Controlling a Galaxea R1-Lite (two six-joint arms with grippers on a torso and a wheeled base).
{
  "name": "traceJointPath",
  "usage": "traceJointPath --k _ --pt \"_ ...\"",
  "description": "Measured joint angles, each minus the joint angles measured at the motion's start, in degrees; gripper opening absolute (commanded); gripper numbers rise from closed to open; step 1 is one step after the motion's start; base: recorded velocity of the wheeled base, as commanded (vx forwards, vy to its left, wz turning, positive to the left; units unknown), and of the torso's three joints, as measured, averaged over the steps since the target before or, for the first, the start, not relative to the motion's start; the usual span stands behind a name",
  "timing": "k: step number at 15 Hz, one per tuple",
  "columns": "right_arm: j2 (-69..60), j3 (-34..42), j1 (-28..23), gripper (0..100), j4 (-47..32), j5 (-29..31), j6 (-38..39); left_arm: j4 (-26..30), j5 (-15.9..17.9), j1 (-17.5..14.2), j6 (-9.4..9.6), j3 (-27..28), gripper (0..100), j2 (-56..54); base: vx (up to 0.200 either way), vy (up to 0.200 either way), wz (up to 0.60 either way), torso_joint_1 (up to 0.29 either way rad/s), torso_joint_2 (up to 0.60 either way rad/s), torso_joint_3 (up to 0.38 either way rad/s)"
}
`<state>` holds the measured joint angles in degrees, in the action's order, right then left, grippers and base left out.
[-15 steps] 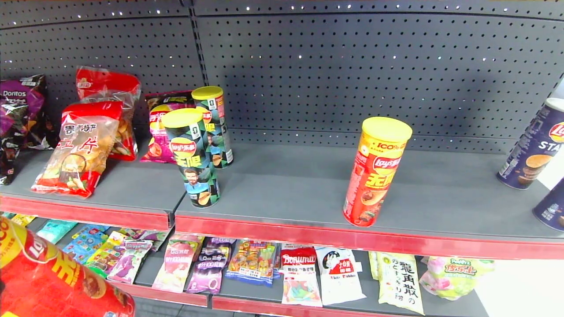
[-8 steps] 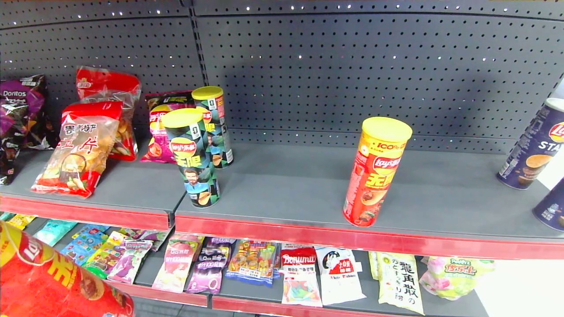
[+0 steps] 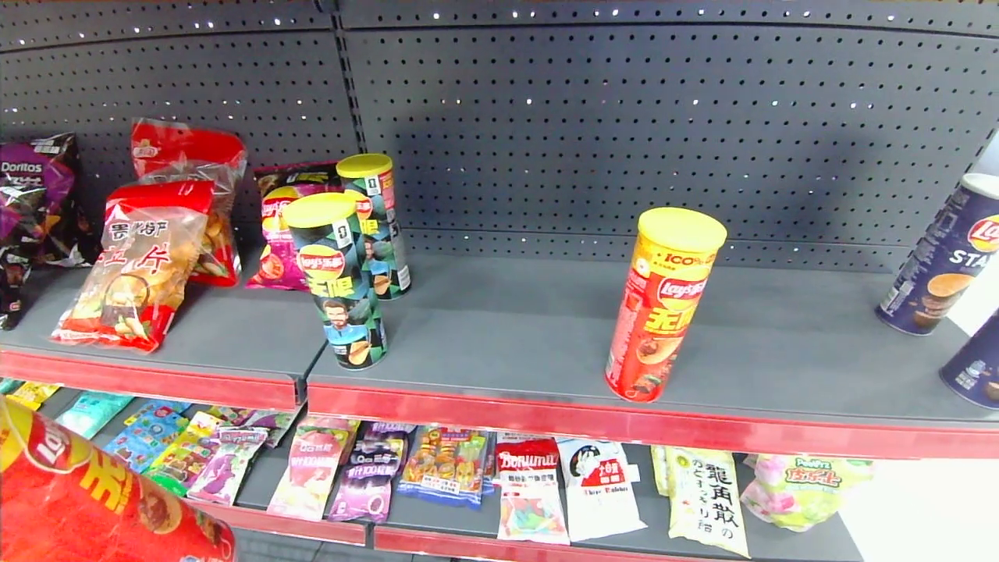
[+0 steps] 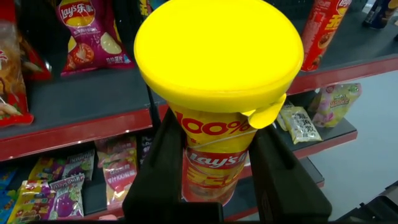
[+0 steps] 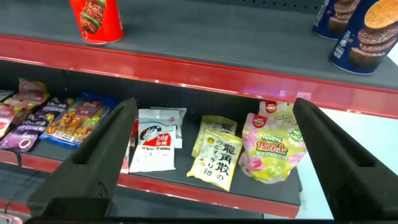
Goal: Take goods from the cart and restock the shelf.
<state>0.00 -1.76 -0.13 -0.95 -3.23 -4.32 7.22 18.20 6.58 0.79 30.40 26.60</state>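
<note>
- At 7 o'clock in the head view, a red chip canister sits tilted, in front of the shelf.
- Left wrist view: the left gripper is part-closed, its fingers pressed to the canister's sides beneath the yellow lid.
- Toward 3 o'clock, a second red canister stands on the shelf.
- The right gripper is spread wide and empty, facing snack packets.

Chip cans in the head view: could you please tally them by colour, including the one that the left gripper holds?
Red cans: 2
Green-patterned cans: 2
Navy cans: 2
Total: 6
</note>
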Motion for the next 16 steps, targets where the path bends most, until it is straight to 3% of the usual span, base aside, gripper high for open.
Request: traceJointPath --k 4,11,16 --pt "0.0 0.0 0.0 100 0.0 0.0 0.0 0.0 0.0 0.0 0.0 0.0 0 0.2 0.0 0.0 -0.6 0.007 0.0 0.0" --pt "0.0 -0.1 0.0 100 -0.2 -0.4 0.2 -0.5 0.0 0.0 0.02 0.7 0 2.1 0.0 0.0 0.0 0.0 0.0 0.0" --pt "0.0 0.6 0.0 100 1.0 1.7 1.8 -10.9 0.4 0.0 0.1 1.7 0 11.0 0.0 0.0 0.0 0.0 0.0 0.0"
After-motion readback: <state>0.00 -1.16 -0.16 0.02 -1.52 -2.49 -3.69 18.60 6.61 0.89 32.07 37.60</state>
